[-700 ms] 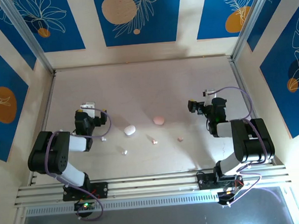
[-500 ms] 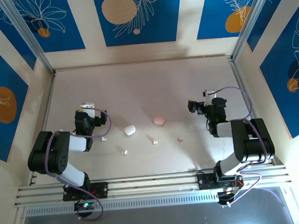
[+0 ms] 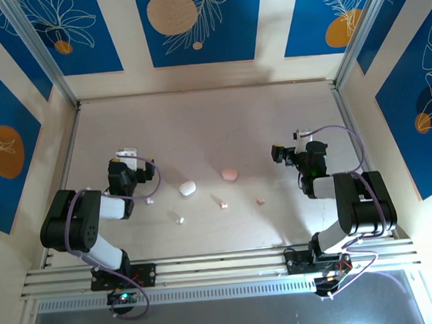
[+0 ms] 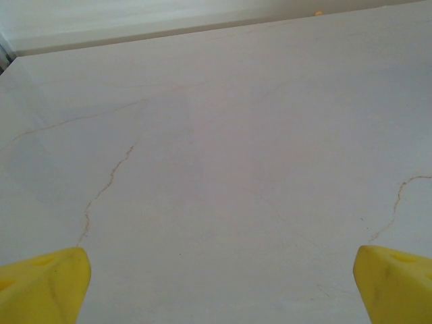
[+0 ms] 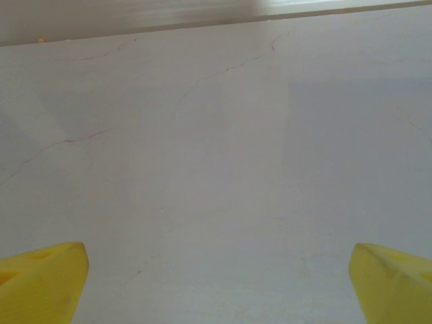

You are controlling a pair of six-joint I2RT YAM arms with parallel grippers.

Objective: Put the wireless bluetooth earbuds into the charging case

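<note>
A white charging case (image 3: 187, 187) and a pale pink charging case (image 3: 229, 174) lie mid-table like smooth pebbles. Two tiny white earbuds (image 3: 150, 201) (image 3: 180, 220) lie left of centre. Near the pink case lie two pink earbuds (image 3: 221, 203) (image 3: 260, 201). My left gripper (image 3: 131, 158) rests low at the left, well left of the white case, open. My right gripper (image 3: 301, 143) rests low at the right, right of the pink case, open. Both wrist views show yellow fingertips (image 4: 47, 283) (image 5: 40, 280) far apart over bare table, with nothing between them.
Aluminium rails (image 3: 215, 265) run along the near edge by the arm bases. Blue patterned walls (image 3: 193, 24) close in the table at the back and both sides. The table top (image 3: 214, 125) shows faint hairline cracks.
</note>
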